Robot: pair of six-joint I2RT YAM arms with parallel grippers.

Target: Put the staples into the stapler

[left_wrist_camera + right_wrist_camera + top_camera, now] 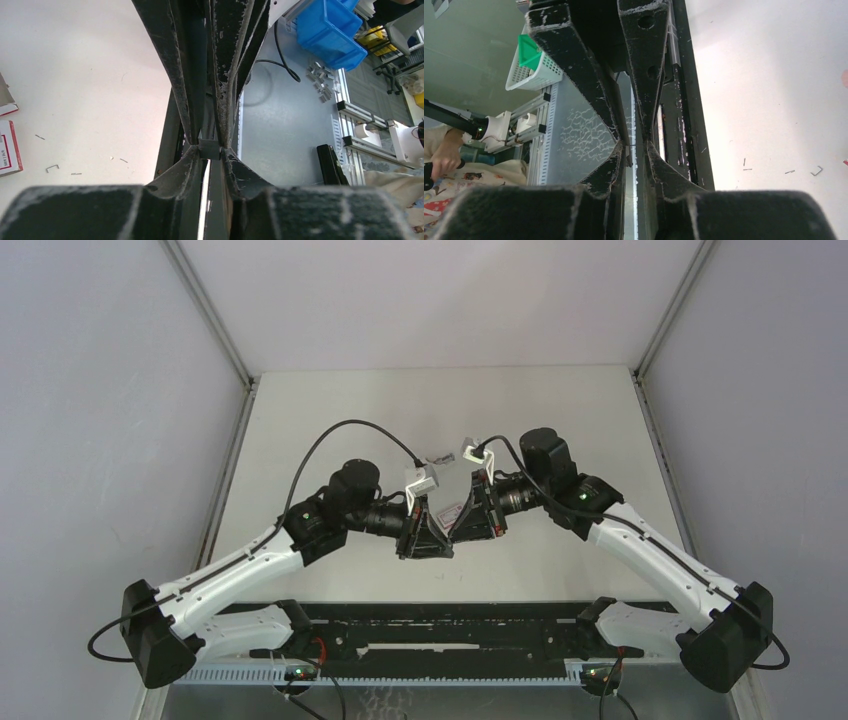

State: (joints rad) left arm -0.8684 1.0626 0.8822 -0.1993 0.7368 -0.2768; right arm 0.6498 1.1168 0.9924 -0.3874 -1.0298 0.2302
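My left gripper and right gripper meet tip to tip high over the middle of the table. In the left wrist view a short silvery-grey staple strip is pinched in the left gripper, and the right arm's fingers close in on it from above. In the right wrist view the strip shows only as a thin line across the narrow gap of the right gripper. The red-and-white box lies on the table near the middle; part of it shows under the grippers. No stapler is in view.
Loose single staples lie on the table. The black rail runs along the table's near edge. Beyond it are a blue bin, a white basket and a person's hand.
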